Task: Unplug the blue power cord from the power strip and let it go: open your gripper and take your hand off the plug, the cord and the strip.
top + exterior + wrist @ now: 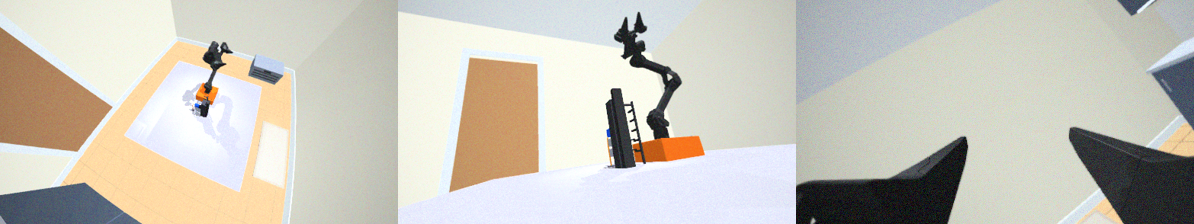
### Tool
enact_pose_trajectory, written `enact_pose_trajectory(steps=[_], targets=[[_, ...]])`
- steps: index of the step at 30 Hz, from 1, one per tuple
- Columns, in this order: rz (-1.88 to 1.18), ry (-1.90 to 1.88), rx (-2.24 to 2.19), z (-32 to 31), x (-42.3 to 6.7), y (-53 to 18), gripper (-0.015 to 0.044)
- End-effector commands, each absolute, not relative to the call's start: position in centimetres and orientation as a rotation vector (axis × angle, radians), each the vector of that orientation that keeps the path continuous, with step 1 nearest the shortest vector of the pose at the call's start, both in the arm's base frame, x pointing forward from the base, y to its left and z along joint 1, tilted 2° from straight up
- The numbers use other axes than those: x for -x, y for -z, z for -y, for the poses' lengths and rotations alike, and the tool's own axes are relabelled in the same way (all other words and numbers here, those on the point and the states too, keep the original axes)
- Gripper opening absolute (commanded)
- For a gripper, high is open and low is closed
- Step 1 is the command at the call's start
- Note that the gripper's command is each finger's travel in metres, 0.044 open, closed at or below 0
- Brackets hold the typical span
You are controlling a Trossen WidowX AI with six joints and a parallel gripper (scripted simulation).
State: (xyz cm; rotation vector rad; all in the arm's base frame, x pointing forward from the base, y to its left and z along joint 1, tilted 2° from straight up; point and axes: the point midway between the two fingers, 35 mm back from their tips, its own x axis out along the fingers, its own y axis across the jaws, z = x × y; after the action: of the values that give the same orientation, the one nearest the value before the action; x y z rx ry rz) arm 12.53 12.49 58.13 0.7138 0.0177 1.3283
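Observation:
The black power strip (pixel 205 108) (pixel 620 129) stands upright on the white mat, just in front of the arm's orange base (pixel 208 93) (pixel 670 148). A small blue plug (pixel 197 105) (pixel 608 132) shows at the strip's side; I cannot tell whether it sits in a socket. My gripper (pixel 222 46) (pixel 632 24) (pixel 1017 137) is open and empty. It points upward, high above the base and far from the strip, the plug and the cord. The wrist view shows only wall between the fingers.
A grey drawer cabinet (pixel 267 68) stands in the far corner of the orange floor. A pale rug (pixel 271 153) lies right of the white mat (pixel 183 145). A brown door (pixel 497 118) is in the left wall.

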Motion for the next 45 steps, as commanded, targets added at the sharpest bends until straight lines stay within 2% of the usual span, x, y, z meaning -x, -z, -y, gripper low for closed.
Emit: enact_pose_trajectory(steps=[1,6,9,18,26,31,35,45], targets=[[-0.019,-1.326,-0.719,-12.5,-12.7,-58.1,0.0374],[-0.053,-1.255,-0.836,-11.9,-16.3,-57.4,0.0243],[-0.104,-1.150,-0.967,-11.0,-20.3,-56.1,0.0164],[-0.313,-0.659,-1.351,-6.9,-32.2,-47.4,0.0160],[-0.520,-0.133,-1.522,-2.7,-37.8,-35.7,0.0160],[-0.667,0.213,-1.542,-0.2,-38.2,-27.8,0.0160],[-0.805,0.503,-1.506,1.7,-36.6,-21.7,0.0160],[-1.202,1.150,-1.215,5.3,-27.4,-11.4,0.0160]])
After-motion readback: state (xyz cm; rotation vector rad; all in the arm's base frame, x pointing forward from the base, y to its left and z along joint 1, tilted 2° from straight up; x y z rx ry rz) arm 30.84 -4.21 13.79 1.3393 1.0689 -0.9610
